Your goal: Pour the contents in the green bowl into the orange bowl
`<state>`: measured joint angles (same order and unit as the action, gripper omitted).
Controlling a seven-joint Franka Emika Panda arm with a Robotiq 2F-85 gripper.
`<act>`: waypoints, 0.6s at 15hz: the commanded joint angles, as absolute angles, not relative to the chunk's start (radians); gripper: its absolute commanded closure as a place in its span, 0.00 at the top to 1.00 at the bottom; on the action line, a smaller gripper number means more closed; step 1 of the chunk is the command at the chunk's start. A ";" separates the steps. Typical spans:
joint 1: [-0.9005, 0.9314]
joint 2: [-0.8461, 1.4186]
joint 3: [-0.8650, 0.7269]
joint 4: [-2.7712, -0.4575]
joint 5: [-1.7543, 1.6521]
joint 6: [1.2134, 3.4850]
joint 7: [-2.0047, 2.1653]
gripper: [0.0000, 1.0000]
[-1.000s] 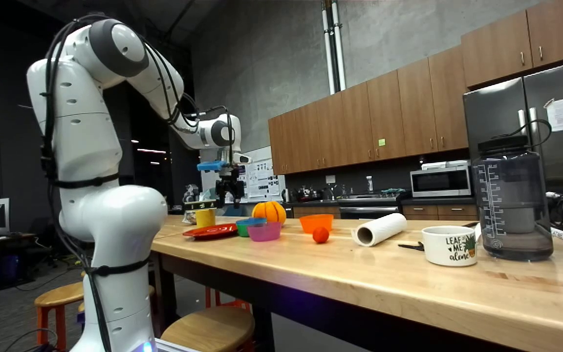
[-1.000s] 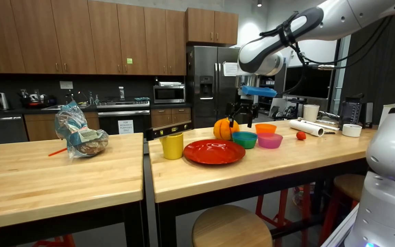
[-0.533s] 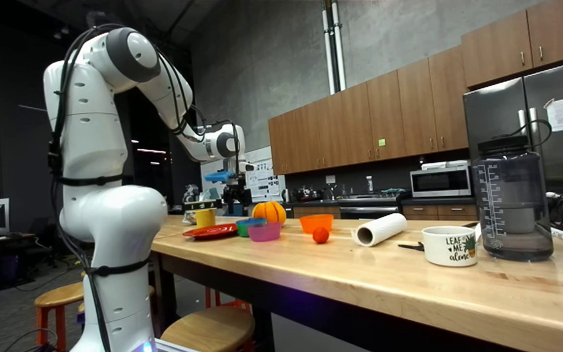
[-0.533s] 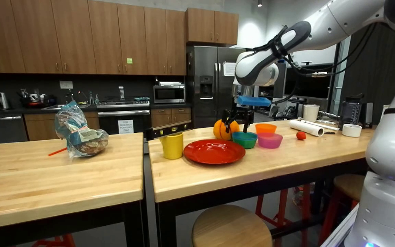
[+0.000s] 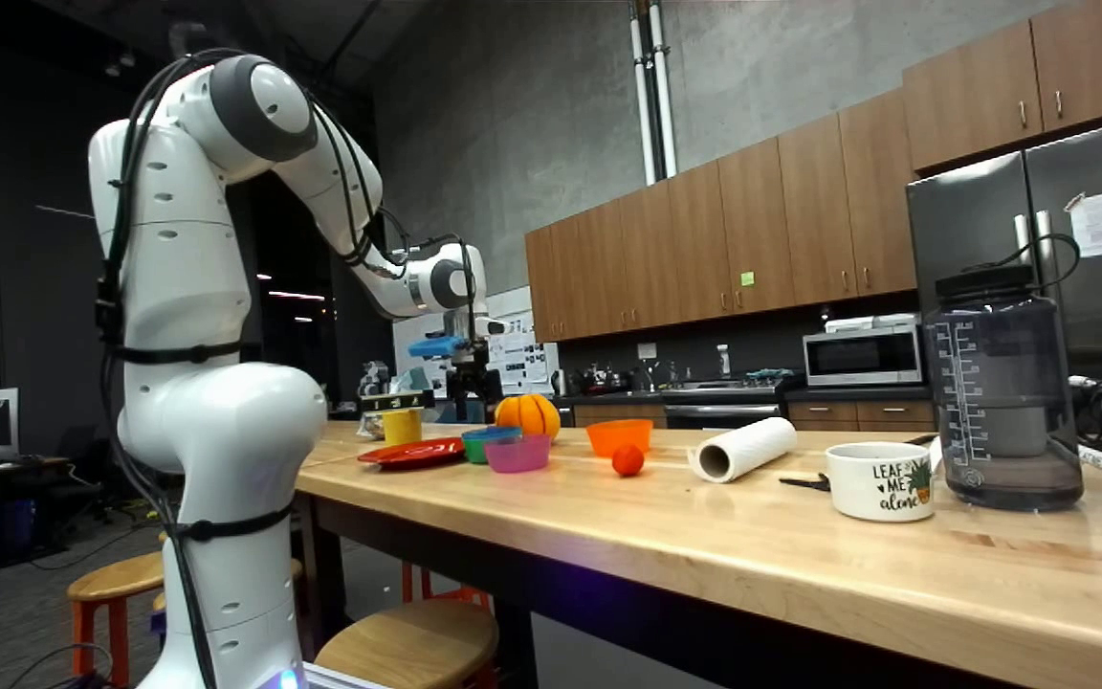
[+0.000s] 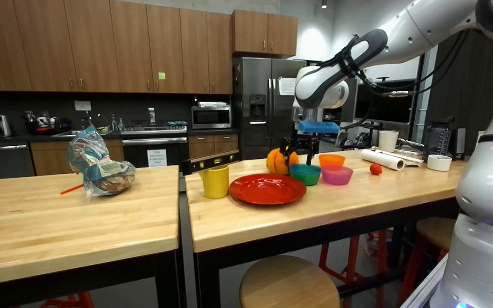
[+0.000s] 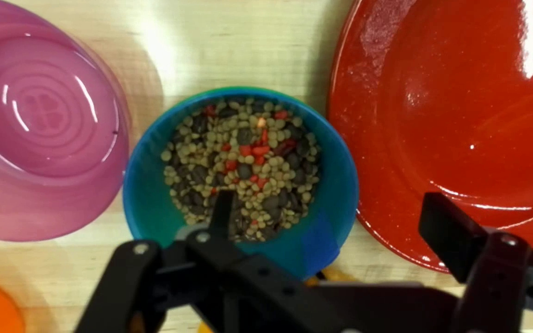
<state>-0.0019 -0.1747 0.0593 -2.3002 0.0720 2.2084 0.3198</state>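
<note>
The small round green plastic bowl (image 7: 148,185), bluish at the rim, stands upright on the pale wooden desk (image 6: 383,190), below the fingertips of the black hand (image 7: 329,212). It holds a mix (image 7: 248,152) of small tan grains, dark seeds and red bits. In the wrist view one finger reaches over that mix, the other over the glossy round red plate (image 7: 387,152) just beside the bowl; whether a finger touches the rim, I cannot tell. The hand is spread wide, gripping nothing. The translucent round magenta plastic bowl (image 7: 86,203) sits on the green bowl's other side. The small round orange plastic bowl (image 6: 331,160) stands apart from the hand, only its edge showing in the wrist view. In an exterior view the white arm (image 5: 187,268) bends at a high elbow, forearm sloping down, hand pointing downward.
</note>
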 commanded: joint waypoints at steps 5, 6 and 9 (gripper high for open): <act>-0.050 -0.170 0.003 -2.240 0.004 2.188 0.279 1.00; -0.050 -0.163 -0.007 -2.231 0.018 2.180 0.237 1.00; -0.044 -0.157 -0.032 -2.215 0.043 2.148 0.076 1.00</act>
<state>-0.0491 -0.1718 -0.0084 -2.2504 0.0258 2.1940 0.2047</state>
